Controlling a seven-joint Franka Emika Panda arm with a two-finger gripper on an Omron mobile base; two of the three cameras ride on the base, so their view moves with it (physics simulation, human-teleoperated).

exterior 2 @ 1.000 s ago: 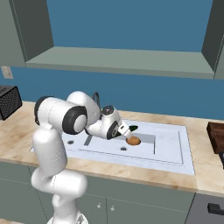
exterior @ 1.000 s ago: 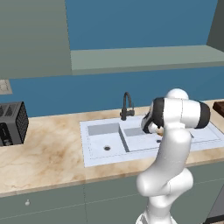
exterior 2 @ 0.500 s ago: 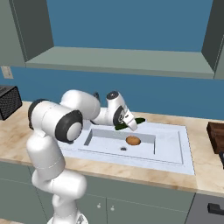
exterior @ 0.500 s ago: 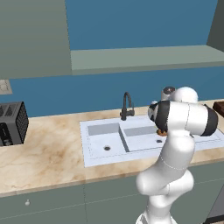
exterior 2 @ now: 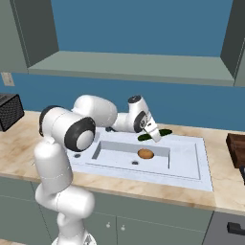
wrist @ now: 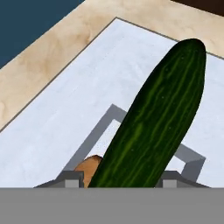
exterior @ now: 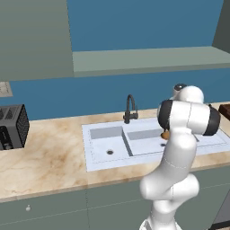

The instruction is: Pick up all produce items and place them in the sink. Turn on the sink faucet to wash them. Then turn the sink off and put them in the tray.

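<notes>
Moved: our gripper (exterior 2: 154, 135) has lifted the cucumber (wrist: 155, 118) above the sink (exterior 2: 201, 162); potato (exterior 2: 145, 153) lies in the basin. Jaws half closed on the cucumber. Risk: cucumber may swing out.

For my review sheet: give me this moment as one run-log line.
gripper: shut on cucumber | cucumber: held in the air above the sink | potato: in larger basin | tray: nothing visible on it
</notes>
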